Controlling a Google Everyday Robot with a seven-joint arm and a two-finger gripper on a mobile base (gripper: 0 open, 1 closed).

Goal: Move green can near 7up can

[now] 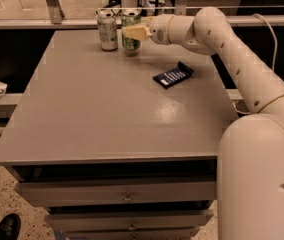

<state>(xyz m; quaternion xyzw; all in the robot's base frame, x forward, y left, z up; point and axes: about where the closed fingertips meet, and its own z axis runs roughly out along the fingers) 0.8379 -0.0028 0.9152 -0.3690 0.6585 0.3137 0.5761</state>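
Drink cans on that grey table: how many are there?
2. The 7up can stands near the far edge of the table. The green can stands close beside it, on the arm's side, with the gripper opening around it. None seem hidden.

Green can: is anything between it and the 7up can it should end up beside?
Nothing visible. The green can, being released by the tool near the table's far edge, stands right beside the 7up can, a narrow bare gap between them.
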